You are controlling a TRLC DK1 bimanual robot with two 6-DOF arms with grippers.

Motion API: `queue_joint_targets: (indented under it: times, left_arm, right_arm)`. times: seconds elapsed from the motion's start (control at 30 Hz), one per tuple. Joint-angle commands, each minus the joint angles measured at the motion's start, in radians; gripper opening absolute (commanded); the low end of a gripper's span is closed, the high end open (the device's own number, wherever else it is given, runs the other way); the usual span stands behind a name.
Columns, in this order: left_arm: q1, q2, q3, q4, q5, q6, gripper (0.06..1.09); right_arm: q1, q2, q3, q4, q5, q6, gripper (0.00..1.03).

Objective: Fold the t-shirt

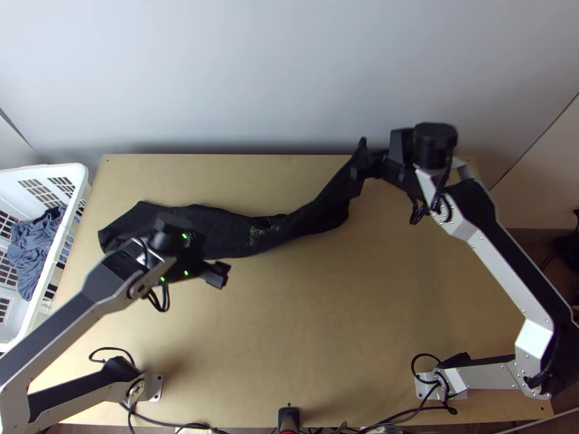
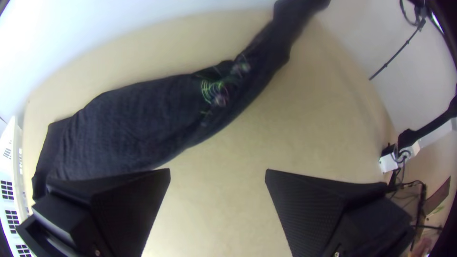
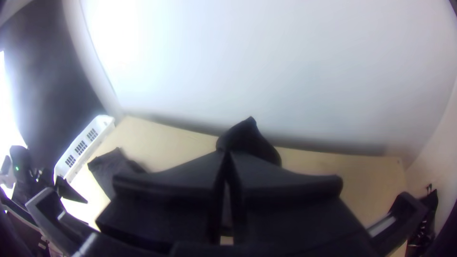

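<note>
The black t-shirt (image 1: 224, 235) lies as a long, narrow, uneven strip across the table's back left, with a green and pale print near its middle. Its right end rises to my right gripper (image 1: 368, 166), whose fingers are closed on it; in the right wrist view a cloth tip stands up beyond the gripper (image 3: 227, 154). My left gripper (image 1: 206, 242) is over the shirt's left part and its front edge. Seen from the left wrist, the gripper (image 2: 217, 173) has widely parted fingers, nothing between them, and the shirt (image 2: 128, 128) beyond.
A white basket (image 1: 83, 177) with blue-grey cloth (image 1: 32, 249) inside stands at the table's left edge. A wall (image 1: 289, 79) rises behind the table (image 1: 304, 318). Cables run along the near edge, around a small black device (image 1: 289, 418). Bare wood spreads in front of the shirt.
</note>
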Motion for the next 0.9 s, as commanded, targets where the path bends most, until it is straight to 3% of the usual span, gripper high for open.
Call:
queue_joint_targets:
  times: [0.0, 0.07, 0.2, 0.37, 0.6, 0.87]
  left_arm:
    - [-0.063, 0.025, -0.187, 0.132, -0.075, 0.068, 1.03]
    - [-0.058, 0.050, -0.204, 0.171, -0.111, 0.068, 1.03]
    - [-0.075, 0.085, -0.275, 0.439, -0.286, 0.094, 1.03]
    - [-0.072, 0.168, -0.324, 0.758, -0.391, 0.246, 1.03]
    - [-0.074, 0.282, -0.367, 0.973, -0.393, 0.451, 1.03]
    - [-0.052, 0.346, -0.362, 1.022, -0.276, 0.528, 1.03]
  right_arm:
    - [0.032, -0.023, 0.150, -0.066, 0.038, 0.016, 0.03]
    - [0.050, -0.024, 0.156, -0.081, 0.053, 0.023, 0.03]
    - [0.084, -0.036, 0.160, -0.112, 0.060, 0.049, 0.03]
    - [0.101, -0.036, 0.186, -0.141, 0.069, 0.071, 0.03]
    - [0.101, -0.039, 0.186, -0.165, 0.070, 0.079, 0.03]
    - [0.098, -0.047, 0.185, -0.190, 0.070, 0.083, 0.03]
